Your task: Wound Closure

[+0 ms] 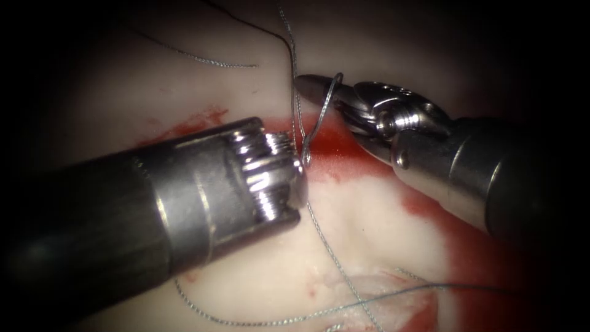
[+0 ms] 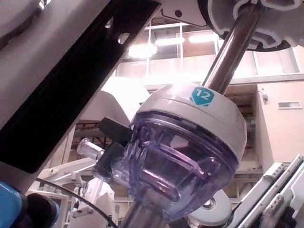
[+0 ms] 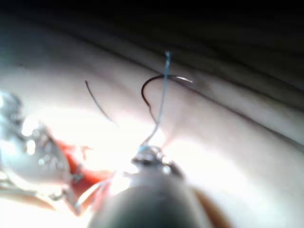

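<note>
Pale tissue (image 1: pixel 393 215), smeared with red fluid (image 1: pixel 332 144), lies under two metal tools. The left arm's tool (image 1: pixel 301 161) enters with its wrist toward the camera; its fingers are hidden, so their state cannot be told. The right arm's tool (image 1: pixel 316 89) has a loop of thread over its fingers; the loop runs down to near the left tool's tip, above the tissue. Thread (image 1: pixel 332 252) trails across the tissue. In the left wrist view, a clear purple port (image 2: pixel 183 156) carries a teal tag reading "12" (image 2: pixel 203 96).
</note>
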`<state>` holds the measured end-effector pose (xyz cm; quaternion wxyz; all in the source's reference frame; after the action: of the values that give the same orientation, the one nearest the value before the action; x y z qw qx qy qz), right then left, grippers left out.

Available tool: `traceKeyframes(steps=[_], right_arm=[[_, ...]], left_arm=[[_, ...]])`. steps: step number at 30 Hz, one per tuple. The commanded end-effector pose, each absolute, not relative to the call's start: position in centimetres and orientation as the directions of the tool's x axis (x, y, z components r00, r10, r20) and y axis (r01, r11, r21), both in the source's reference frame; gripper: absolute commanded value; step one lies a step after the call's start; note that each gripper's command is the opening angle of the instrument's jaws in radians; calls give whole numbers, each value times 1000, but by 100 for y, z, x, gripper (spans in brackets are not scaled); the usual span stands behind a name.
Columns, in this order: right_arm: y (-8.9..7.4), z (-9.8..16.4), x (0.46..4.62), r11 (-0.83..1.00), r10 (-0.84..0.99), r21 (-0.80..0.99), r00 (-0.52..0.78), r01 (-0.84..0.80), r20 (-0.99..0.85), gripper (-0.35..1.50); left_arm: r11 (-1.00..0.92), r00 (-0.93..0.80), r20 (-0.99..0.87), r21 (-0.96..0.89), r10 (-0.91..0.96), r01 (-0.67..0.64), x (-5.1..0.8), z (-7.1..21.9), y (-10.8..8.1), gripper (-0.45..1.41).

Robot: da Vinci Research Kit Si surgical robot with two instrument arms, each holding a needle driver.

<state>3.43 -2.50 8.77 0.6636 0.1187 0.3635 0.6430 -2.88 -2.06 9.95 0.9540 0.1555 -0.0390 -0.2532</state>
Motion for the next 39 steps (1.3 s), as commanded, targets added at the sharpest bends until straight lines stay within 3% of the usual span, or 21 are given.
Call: traceKeyframes(steps=[1,4,5,6,8,11,17,19,20,27,30,32,33,34,37,39], right_arm=[[-241,880,351,159,941,606,-67,-780,-333,-35],[-244,883,352,183,938,586,-38,-790,-344,-26],[-244,883,352,194,936,581,-29,-791,-352,-8],[-244,883,352,194,936,581,-29,-791,-352,-8],[-243,884,356,212,931,569,-12,-795,-364,44],[-242,883,359,229,926,562,0,-795,-378,29],[-239,881,360,226,921,580,-23,-783,-389,41],[-236,877,359,221,922,586,-29,-780,-386,17],[-235,876,359,219,923,587,-30,-780,-384,14],[-237,881,363,219,920,581,-33,-784,-390,17],[-238,887,371,221,916,571,-34,-790,-401,29],[-234,891,380,233,909,555,-24,-799,-416,53],[-234,891,380,233,909,555,-24,-799,-416,53],[-230,893,384,231,907,549,-26,-804,-419,69],[-228,894,386,226,907,546,-30,-806,-420,74],[-227,895,384,226,907,546,-30,-806,-420,64]], left_arm=[[821,864,0,313,-503,478,-294,990,-193,-45],[821,864,0,313,-503,478,-294,990,-193,-45],[821,864,0,313,-503,478,-294,990,-193,-45],[821,864,0,313,-503,478,-294,990,-193,-45],[821,864,0,313,-503,478,-294,990,-193,-45],[818,862,-2,313,-508,483,-294,990,-193,-45],[815,859,-3,314,-512,487,-293,990,-193,-45],[815,859,-3,314,-512,486,-293,990,-193,-45],[815,859,-3,314,-511,486,-293,990,-193,-45],[815,859,-3,315,-512,486,-293,989,-192,-45],[812,856,-4,316,-516,491,-293,989,-192,-45],[812,857,-5,315,-516,491,-292,988,-191,-45],[812,857,-5,315,-516,491,-292,988,-191,-45],[809,854,-6,315,-521,496,-292,988,-191,-45],[810,854,-6,315,-520,496,-292,988,-191,-45],[810,854,-6,315,-520,496,-292,988,-191,-45]])
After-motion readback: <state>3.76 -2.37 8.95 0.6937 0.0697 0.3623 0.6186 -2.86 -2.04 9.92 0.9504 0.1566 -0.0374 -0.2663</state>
